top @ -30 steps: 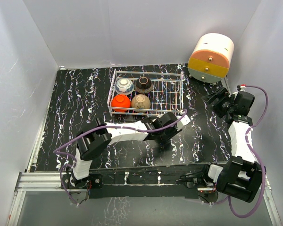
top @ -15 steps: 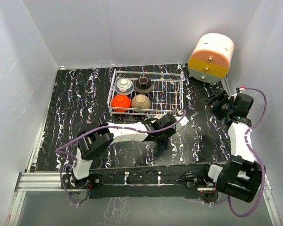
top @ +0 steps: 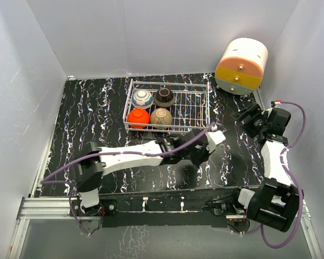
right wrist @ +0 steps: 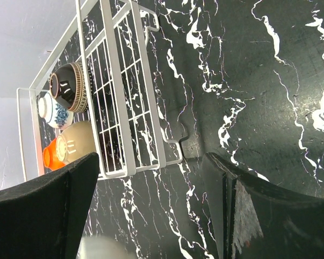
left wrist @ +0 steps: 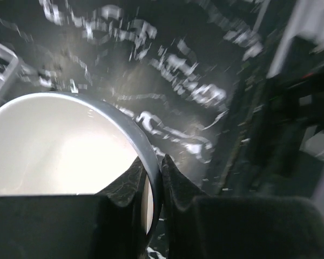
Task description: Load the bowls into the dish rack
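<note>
Only the left wrist view shows the left tool (left wrist: 154, 178) clamping the white bowl (left wrist: 59, 145) by its rim. The right tool (right wrist: 151, 159) gapes open

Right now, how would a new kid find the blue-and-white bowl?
Find the white wire dish rack at the back of the black marbled table. Four upside-down bowls fill its left end; the blue-and-white bowl is the back left one. Only it has blue patterning: its neighbours are a black bowl, a red bowl and a tan bowl.
</note>
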Available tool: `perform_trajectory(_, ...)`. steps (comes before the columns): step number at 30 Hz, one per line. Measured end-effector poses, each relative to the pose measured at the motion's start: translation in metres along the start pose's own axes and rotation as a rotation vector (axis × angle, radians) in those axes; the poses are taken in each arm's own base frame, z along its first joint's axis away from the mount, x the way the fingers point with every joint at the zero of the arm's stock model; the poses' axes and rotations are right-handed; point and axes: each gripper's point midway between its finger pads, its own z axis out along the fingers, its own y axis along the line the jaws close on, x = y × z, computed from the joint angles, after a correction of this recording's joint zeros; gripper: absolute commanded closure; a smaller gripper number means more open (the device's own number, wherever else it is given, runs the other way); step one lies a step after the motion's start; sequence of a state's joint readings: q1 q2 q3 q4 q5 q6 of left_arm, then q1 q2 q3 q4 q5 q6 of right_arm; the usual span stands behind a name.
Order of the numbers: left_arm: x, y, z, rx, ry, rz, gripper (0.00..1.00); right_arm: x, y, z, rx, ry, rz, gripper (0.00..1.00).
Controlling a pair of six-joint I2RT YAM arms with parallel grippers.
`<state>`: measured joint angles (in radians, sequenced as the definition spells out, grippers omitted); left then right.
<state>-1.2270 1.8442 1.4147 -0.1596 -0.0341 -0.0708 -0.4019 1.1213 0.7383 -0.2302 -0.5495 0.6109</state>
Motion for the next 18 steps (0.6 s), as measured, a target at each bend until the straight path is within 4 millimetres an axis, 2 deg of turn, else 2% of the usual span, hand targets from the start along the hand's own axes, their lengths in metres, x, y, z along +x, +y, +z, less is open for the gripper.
perform_trajectory(2, -0.04, -0.007, -0.037, 0.049, -0.121, -0.051, 1.0, 0.0, 0.0, 0.0, -0.001, -0.001, 0.0, 0.21)
perform_trajectory(5, -0.102, 0.006, -0.092, 0.11, -0.333, -0.154, 1.0, 0.0, 0.001, 0.0, -0.005, 0.0, 0.0, 0.21)
perform_trajectory(7, -0.14, 0.037, -0.128, 0.121, -0.483, -0.238, 1.0, 0.0, 0.002, 0.0, -0.008, 0.002, 0.003, 0.21)
perform_trajectory(10, -0.171, 0.093, -0.157, 0.103, -0.639, -0.353, 1.0, 0.0, 0.003, 0.0, -0.012, 0.004, 0.01, 0.21)
perform_trajectory(12, -0.177, 0.129, -0.159, 0.093, -0.693, -0.429, 1.0, 0.001, 0.003, 0.0, -0.016, 0.006, 0.014, 0.21)
perform_trajectory(14, -0.177, 0.152, -0.146, 0.112, -0.709, -0.497, 1.0, 0.001, 0.004, -0.001, -0.021, 0.008, 0.017, 0.21)
perform_trajectory(18, -0.16, 0.164, -0.093, 0.208, -0.648, -0.627, 1.0, 0.001, 0.005, -0.001, -0.025, 0.008, 0.017, 0.21)
